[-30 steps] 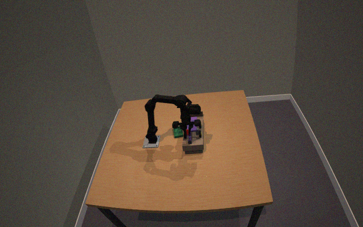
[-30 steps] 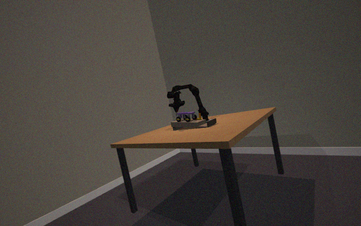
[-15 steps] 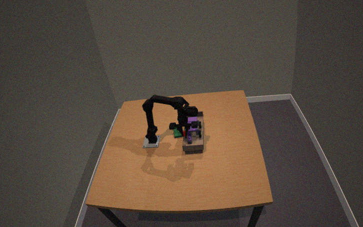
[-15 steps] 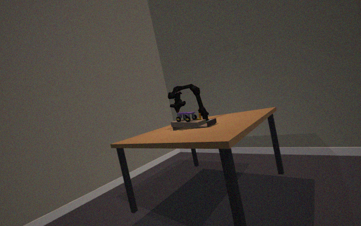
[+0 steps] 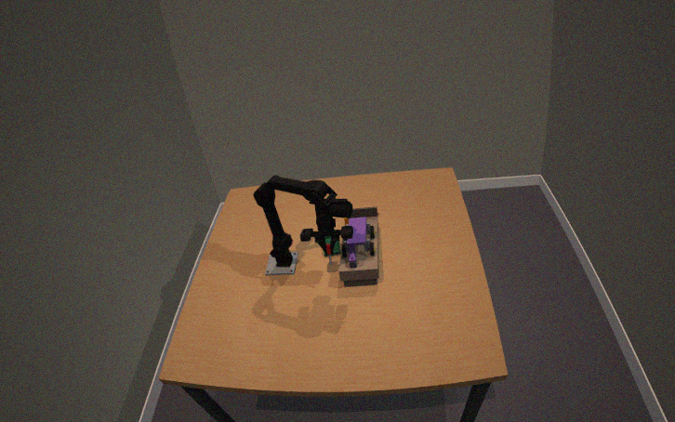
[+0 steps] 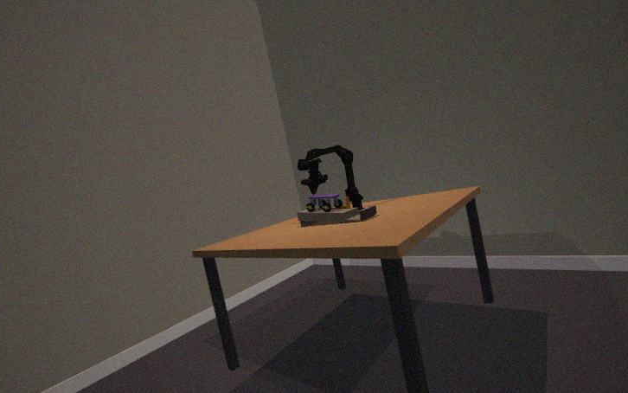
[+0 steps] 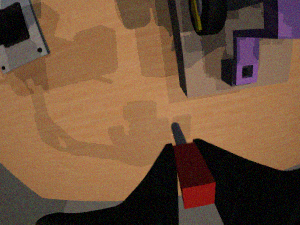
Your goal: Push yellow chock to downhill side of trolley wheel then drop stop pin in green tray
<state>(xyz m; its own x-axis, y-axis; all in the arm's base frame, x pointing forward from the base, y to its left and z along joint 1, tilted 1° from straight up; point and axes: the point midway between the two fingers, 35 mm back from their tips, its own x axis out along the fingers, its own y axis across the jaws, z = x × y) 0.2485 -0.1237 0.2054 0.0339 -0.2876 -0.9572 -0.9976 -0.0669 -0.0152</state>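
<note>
The pin [image 5: 328,248] [image 7: 195,171] is grasped by its red head in the gripper [image 5: 328,253] [image 6: 313,193] [image 7: 182,147], clear of the ramp [image 5: 359,274] [image 6: 326,215] [image 7: 200,81] and over or near the green tray [image 5: 337,248], which is largely hidden. The trolley [image 5: 357,230] [image 6: 323,196] [image 7: 247,61] is borne on the ramp; the chock [image 5: 346,222] [image 6: 348,202] seems to be set beside a wheel, though contact cannot be made out

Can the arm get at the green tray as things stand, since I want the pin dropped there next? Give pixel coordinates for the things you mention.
Probably yes: the gripper [image 5: 328,253] [image 6: 313,193] [image 7: 182,147], shut on the stop pin [image 5: 328,247] [image 7: 199,195], looks close above the green tray [image 5: 337,247], with nothing visible blocking.
</note>
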